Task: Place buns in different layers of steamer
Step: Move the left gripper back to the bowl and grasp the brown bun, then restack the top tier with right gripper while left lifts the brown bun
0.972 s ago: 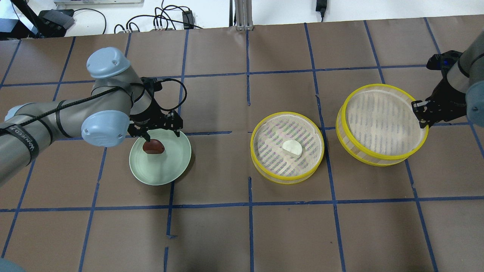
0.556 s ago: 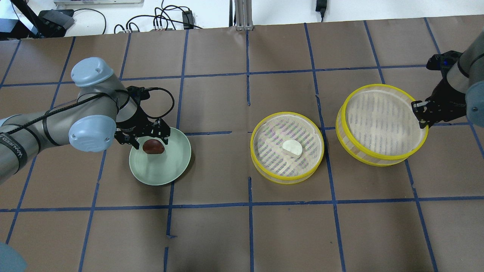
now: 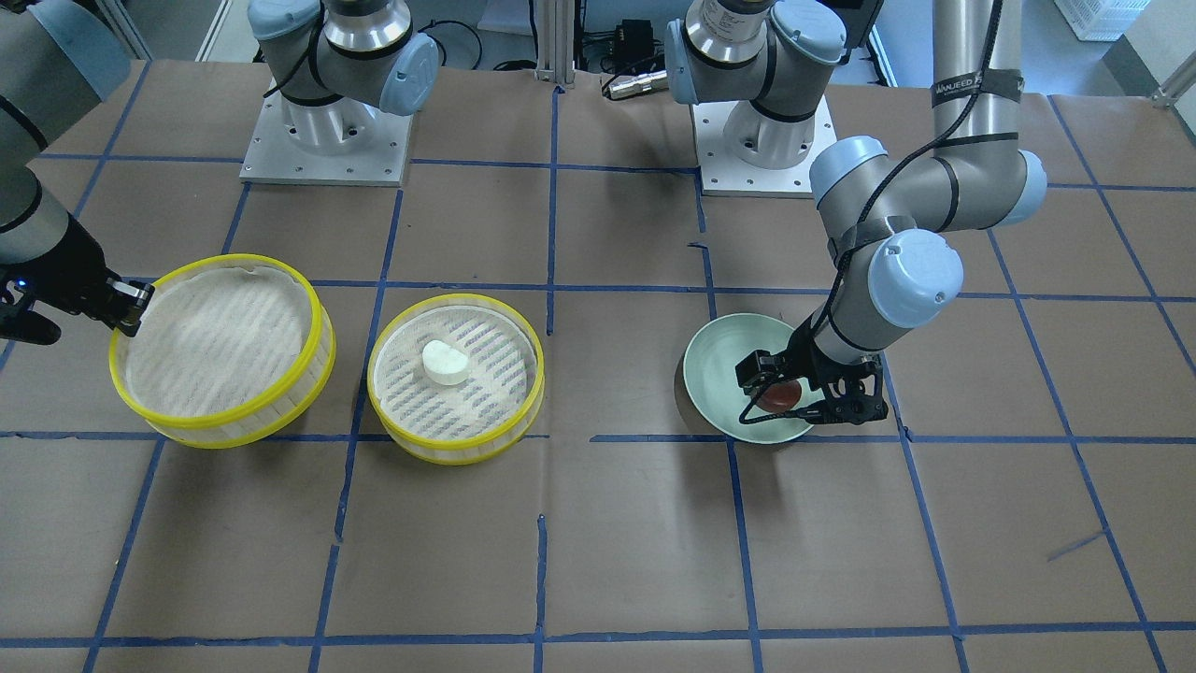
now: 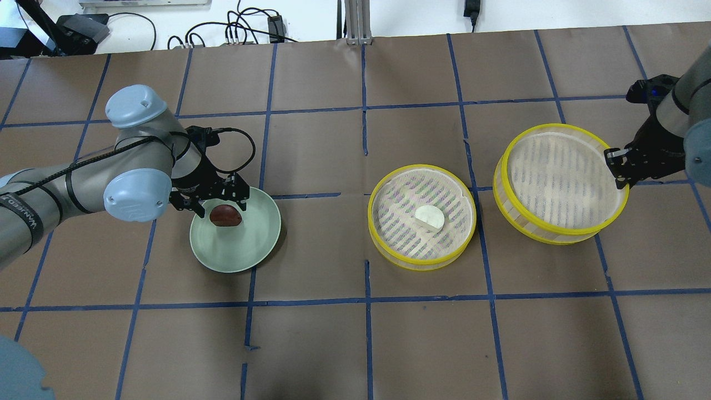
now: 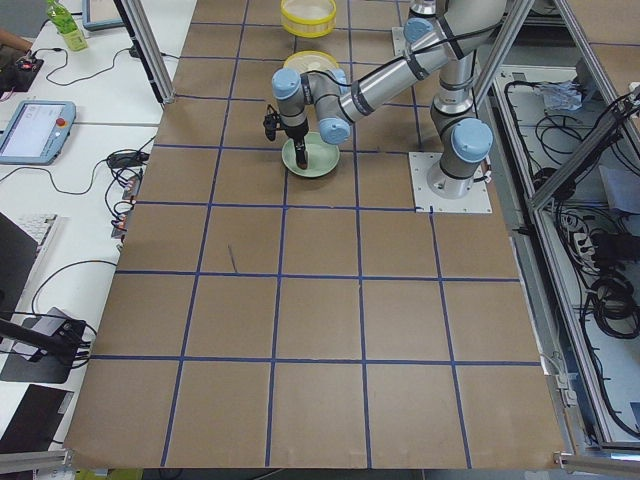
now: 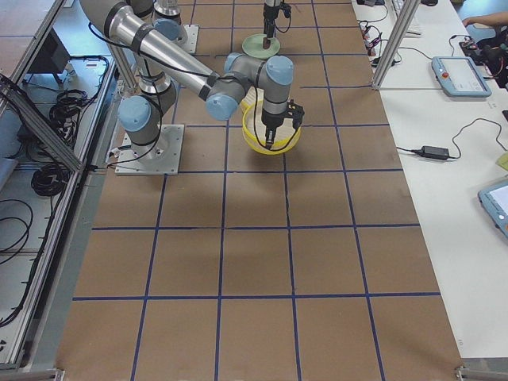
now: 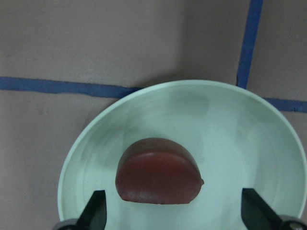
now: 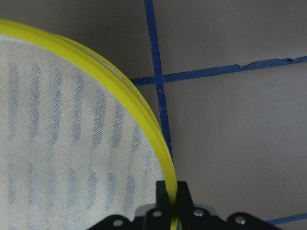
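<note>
My left gripper (image 4: 218, 208), spread wide, straddles the brown bun (image 4: 225, 215) on the plate (image 4: 244, 244). My right gripper (image 4: 617, 166) clamps the rim of the empty tray (image 4: 555, 126). The white bun (image 4: 429, 218) lies in the other tray (image 4: 422, 166).

Overhead camera is looking forward and down over the table (image 4: 333, 344); front-facing camera is looking steeply down from the opposite side. Both are covering the plate (image 4: 253, 241), middle tray (image 4: 400, 205) and end tray (image 4: 561, 178). Side cameras are viewing along the table from afar. Left wrist camera is sitting close over the brown bun (image 7: 158, 172) ahead of the left gripper (image 7: 175, 213). Right wrist camera is sitting close over the end tray's rim, pinched in the right gripper (image 8: 174, 196).
</note>
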Robot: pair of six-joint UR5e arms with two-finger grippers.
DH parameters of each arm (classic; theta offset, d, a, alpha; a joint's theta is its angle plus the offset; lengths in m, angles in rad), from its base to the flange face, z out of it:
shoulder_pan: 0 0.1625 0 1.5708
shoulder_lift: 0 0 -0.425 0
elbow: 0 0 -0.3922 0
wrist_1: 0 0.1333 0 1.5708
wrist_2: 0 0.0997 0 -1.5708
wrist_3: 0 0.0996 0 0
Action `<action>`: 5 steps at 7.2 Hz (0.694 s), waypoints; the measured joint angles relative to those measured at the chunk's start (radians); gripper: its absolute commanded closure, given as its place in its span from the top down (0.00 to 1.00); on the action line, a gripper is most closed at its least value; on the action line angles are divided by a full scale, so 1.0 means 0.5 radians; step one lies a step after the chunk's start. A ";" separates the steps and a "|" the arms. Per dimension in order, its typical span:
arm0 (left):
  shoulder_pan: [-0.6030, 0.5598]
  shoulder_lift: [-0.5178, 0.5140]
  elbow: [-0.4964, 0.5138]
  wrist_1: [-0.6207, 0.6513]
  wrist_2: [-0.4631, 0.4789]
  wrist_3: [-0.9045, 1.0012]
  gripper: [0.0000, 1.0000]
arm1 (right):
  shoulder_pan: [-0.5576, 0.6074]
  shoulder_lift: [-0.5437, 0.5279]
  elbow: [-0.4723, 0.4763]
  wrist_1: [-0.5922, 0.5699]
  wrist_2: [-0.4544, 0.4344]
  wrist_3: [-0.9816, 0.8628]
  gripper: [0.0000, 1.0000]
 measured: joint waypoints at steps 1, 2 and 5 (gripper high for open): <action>0.001 -0.007 0.001 0.002 0.000 0.000 0.82 | 0.001 -0.001 0.000 0.000 0.001 0.002 0.04; 0.001 -0.012 0.000 0.004 0.000 0.000 0.64 | 0.024 -0.006 -0.004 0.005 0.000 0.016 0.04; 0.001 -0.018 -0.015 0.002 0.000 0.005 0.02 | 0.519 -0.004 -0.043 0.011 -0.013 0.391 0.04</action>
